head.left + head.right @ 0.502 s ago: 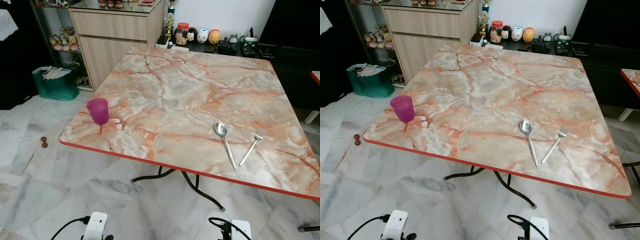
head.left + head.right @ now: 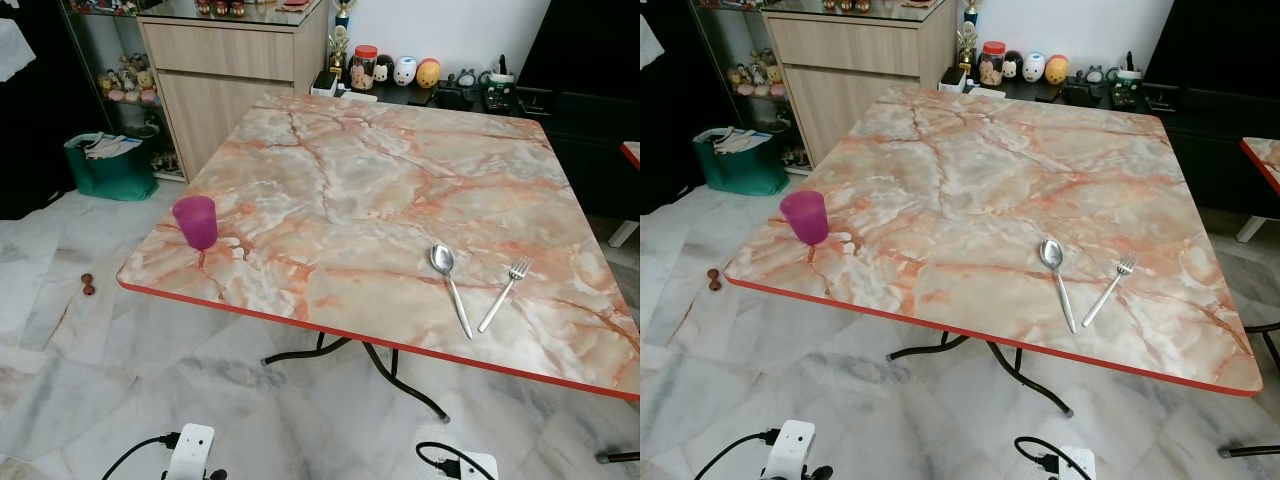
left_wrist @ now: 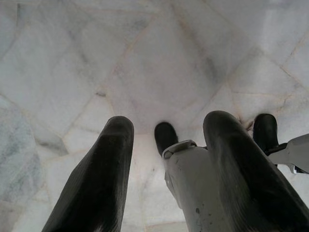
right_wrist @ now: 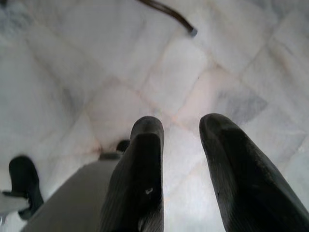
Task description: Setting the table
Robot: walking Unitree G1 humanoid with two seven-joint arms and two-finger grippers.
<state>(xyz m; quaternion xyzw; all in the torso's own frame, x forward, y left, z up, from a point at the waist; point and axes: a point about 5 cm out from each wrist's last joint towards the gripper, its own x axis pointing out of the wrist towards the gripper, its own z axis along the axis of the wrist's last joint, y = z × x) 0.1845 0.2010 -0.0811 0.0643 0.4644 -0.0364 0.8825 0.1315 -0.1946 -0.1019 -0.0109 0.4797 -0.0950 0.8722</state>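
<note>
A square marble-patterned table (image 2: 380, 190) with a red edge stands before me. A purple cup (image 2: 196, 221) sits upright near its front left corner. A spoon (image 2: 450, 288) and a fork (image 2: 505, 293) lie side by side near the front right edge. Both arms hang low in front of the table, over the marble floor. My left gripper (image 3: 169, 123) is open with nothing held; my own leg and foot show behind its fingers. My right gripper (image 4: 181, 124) is open too, pointing down at bare floor tiles.
A wooden cabinet (image 2: 235, 80) stands behind the table's left corner, with a green bag (image 2: 110, 165) on the floor beside it. Figurines and jars (image 2: 395, 70) line a low shelf at the back. Black curved table legs (image 2: 390, 370) reach the floor. Another red-edged table (image 2: 1265, 160) shows at far right.
The right wrist at the bottom edge of the eye views has sunk slightly lower. The cup, spoon and fork have not moved.
</note>
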